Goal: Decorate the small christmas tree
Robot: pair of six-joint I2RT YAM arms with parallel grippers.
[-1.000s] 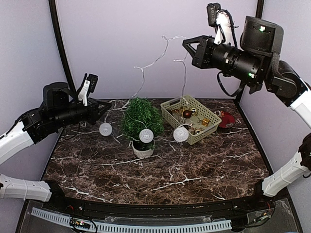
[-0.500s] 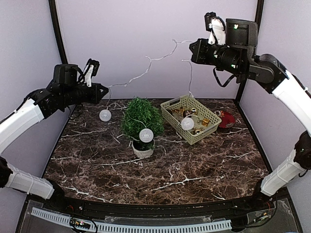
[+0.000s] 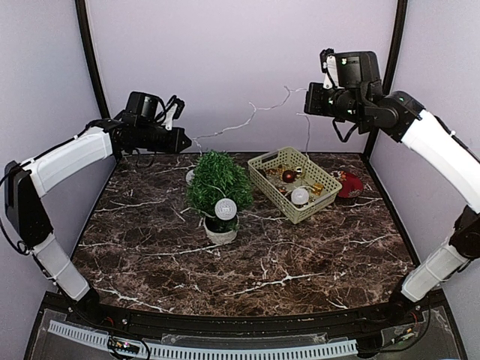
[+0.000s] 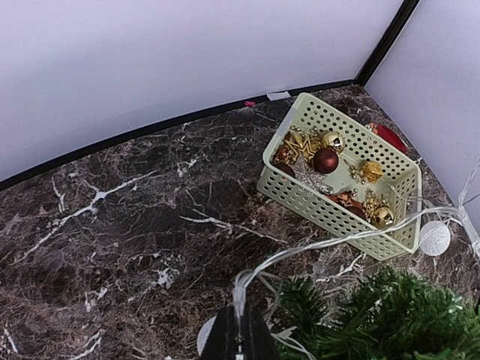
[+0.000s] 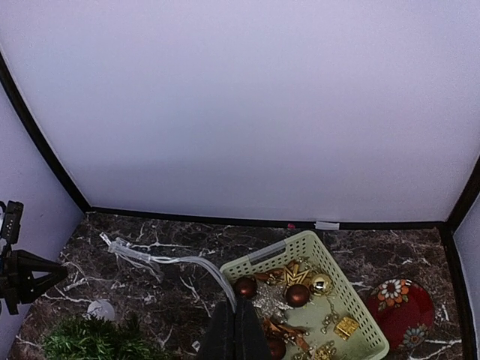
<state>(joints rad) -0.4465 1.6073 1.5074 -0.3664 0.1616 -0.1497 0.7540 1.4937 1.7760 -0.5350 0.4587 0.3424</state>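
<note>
Left hand (image 3: 182, 139) and right hand (image 3: 309, 101) each pinch the limp light string (image 3: 251, 112) above the small christmas tree (image 3: 217, 178), likely light and tippy; steady it by its pot (image 3: 218, 235).

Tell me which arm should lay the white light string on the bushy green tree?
Left, probably: the left gripper, shut on the white light string, hangs close by the bushy green tree; the right gripper holds it higher, above the pale green plastic basket.
</note>
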